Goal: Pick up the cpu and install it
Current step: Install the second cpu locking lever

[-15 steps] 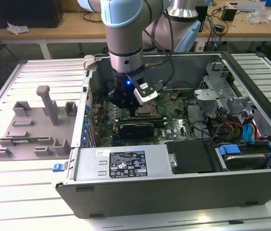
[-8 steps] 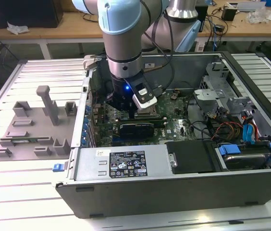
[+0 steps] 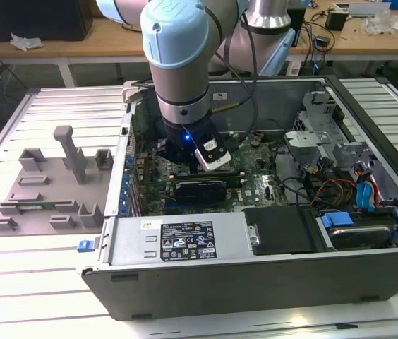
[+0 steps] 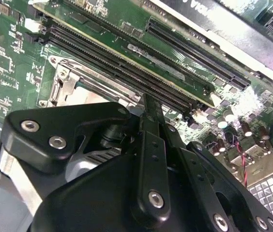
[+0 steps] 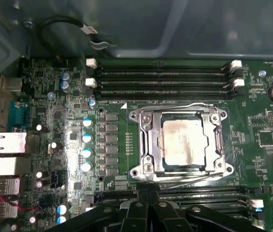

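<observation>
At the wrist, the black metal-linked gripper hangs just above the green motherboard, low inside the open grey steel computer case. It is pressed together. We see nothing carried in it.

Just beyond the gripper lies the cpu, a small flat square chip with a smudged silver top. It sits flat inside the shiny steel socket frame, which borders it on all four sides. We judge that it is already seated, the frame being there to keep it square to its contacts. We cannot tell whether the frame is latched down.

Past the socket run long black memory slots with white end clips, parallel to one socket edge and close to it. A row of silver-and-blue capacitors stands just beside the socket frame.

In the exterior view, the pale-blue and silver robot arm plunges straight down into the case. We take that to be the clearest way between its walls. A long black rectangular card lies at six o'clock from the wrist. At nine o'clock from the case, close beside it on the slatted table, rests the grey plastic fixture tray. At twelve o'clock, farthest off, stands a wooden workbench.
</observation>
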You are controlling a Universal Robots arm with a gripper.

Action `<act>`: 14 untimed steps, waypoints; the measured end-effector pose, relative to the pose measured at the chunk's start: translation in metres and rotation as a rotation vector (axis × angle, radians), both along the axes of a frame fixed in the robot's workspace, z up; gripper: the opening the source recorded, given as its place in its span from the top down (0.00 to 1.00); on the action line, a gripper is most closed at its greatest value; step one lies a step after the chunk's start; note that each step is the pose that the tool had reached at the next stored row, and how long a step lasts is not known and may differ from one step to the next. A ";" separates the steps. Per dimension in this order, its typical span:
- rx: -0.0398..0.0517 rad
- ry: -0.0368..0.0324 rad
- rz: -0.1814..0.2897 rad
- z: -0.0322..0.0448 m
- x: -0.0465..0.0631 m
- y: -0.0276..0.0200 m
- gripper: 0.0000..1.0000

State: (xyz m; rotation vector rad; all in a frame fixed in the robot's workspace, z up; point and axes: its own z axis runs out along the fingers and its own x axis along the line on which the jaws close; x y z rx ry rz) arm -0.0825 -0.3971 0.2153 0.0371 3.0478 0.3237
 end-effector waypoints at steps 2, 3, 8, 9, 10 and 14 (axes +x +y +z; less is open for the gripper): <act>0.0156 -0.0005 0.000 -0.0010 0.000 -0.0007 0.89; 0.0211 -0.0006 0.000 -0.0015 0.000 -0.0010 0.89; 0.0468 -0.0006 0.000 -0.0064 0.000 -0.0026 0.89; 0.0494 -0.0008 0.000 -0.0076 0.000 -0.0028 0.89; 0.0525 -0.0006 0.000 -0.0098 0.000 -0.0033 0.89; 0.0798 -0.0006 0.000 -0.0150 0.000 -0.0034 0.89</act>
